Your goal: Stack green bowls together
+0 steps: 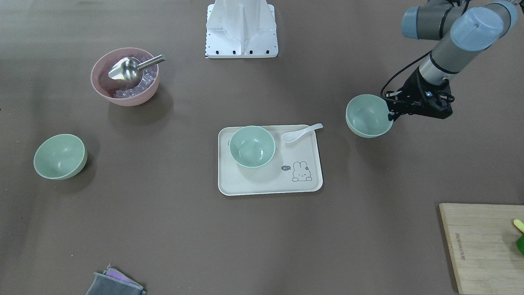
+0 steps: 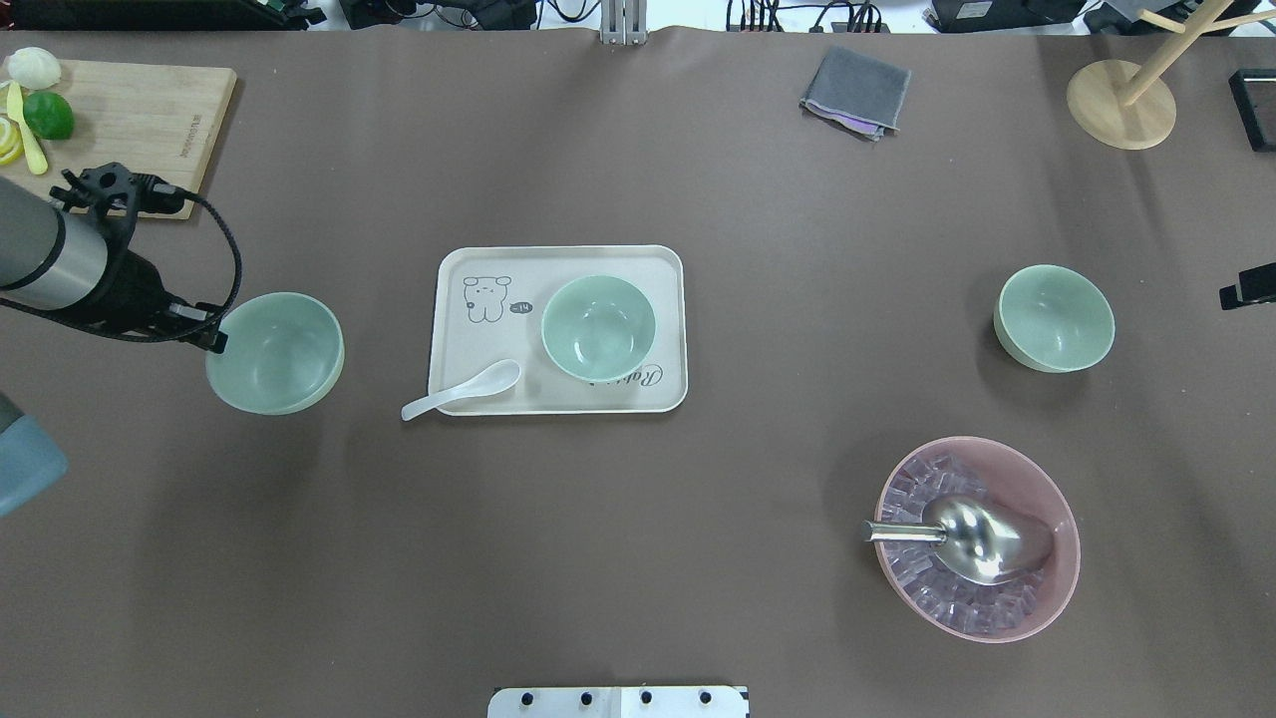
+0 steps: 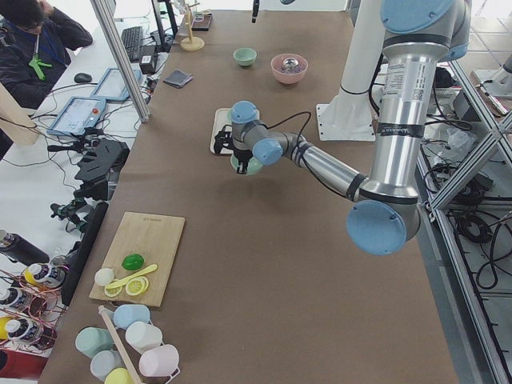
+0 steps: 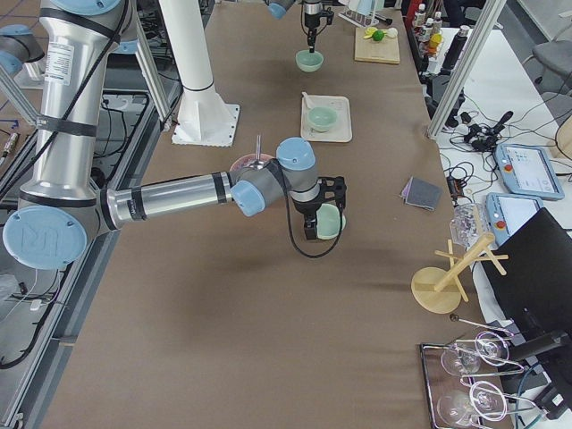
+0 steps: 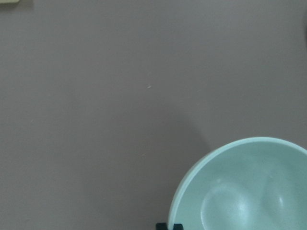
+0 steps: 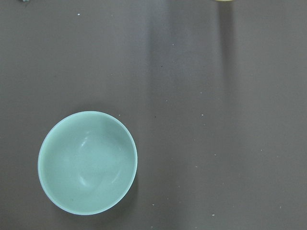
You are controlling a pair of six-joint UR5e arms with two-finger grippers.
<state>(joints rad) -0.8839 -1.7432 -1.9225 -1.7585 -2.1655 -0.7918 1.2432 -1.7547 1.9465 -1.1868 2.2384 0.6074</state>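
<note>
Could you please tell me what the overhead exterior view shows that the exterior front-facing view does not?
Only the overhead: a wooden stand and a white round item on the cutting board. Only the front-facing: the robot's white pedestal rising above its base plate. Both: the left gripper at the rim of one green bowl, another green bowl on the tray, a third green bowl alone, the pink bowl with its scoop, the white spoon, the grey cloth.
</note>
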